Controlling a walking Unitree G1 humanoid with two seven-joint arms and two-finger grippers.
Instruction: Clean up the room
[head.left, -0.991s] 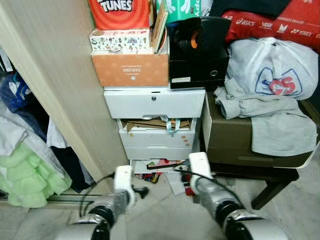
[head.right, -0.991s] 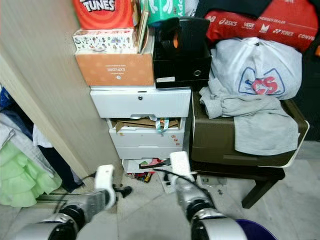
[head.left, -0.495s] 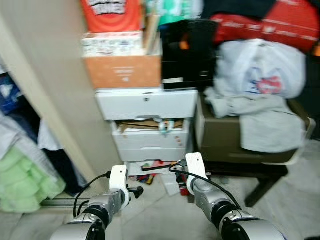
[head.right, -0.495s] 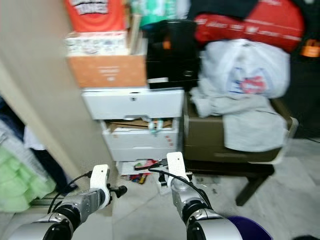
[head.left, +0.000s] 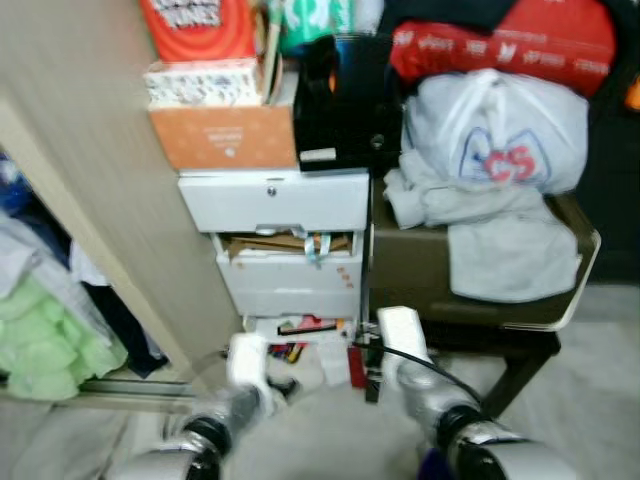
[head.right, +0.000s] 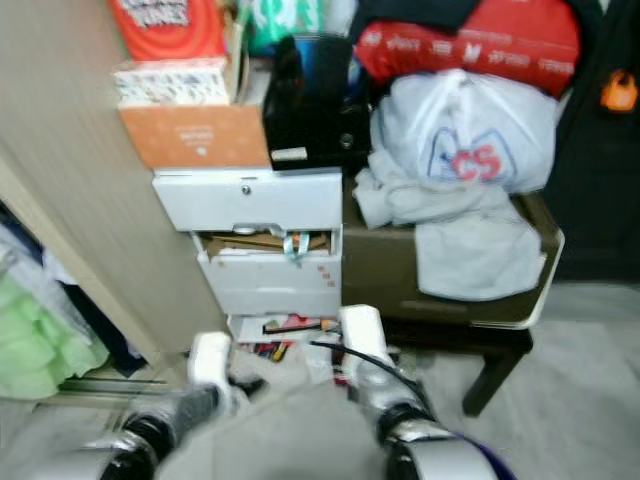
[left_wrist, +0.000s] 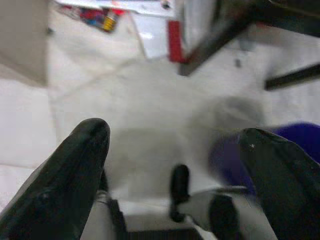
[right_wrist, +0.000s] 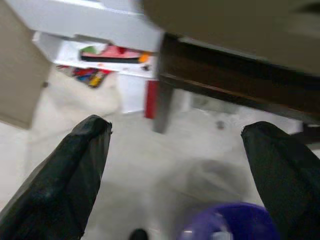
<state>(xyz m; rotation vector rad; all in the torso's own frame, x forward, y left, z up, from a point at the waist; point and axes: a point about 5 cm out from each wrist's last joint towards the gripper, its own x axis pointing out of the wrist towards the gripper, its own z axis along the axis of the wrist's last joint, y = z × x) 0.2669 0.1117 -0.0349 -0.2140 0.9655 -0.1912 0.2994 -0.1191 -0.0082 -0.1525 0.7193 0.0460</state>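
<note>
Standing against a tall beige wooden panel (head.left: 70, 170), a white drawer unit (head.left: 285, 245) has its middle drawer partly open with brown cardboard (head.left: 270, 243) showing in the gap. On the top of the unit rest an orange cardboard box (head.left: 228, 135) at the left edge and a black boxy appliance (head.left: 335, 105) at the right edge. Just beside the unit, a dark olive storage case (head.left: 430, 275) sits on a dark wooden bench (head.left: 500, 345) and carries a draped grey garment (head.left: 490, 245) and a white plastic bag with a red and blue logo (head.left: 495, 140). Scattered colourful paper litter (head.left: 300, 340) lies on the pale tiled floor (left_wrist: 150, 110) at the foot of the unit, touching its lowest drawer. A purple round bin rim (right_wrist: 230, 222) shows near the bench leg. The left gripper (left_wrist: 170, 150) hangs over bare floor, fingers spread and holding nothing. The right gripper (right_wrist: 175, 145) hovers near the bench leg, fingers likewise spread and unloaded.
</note>
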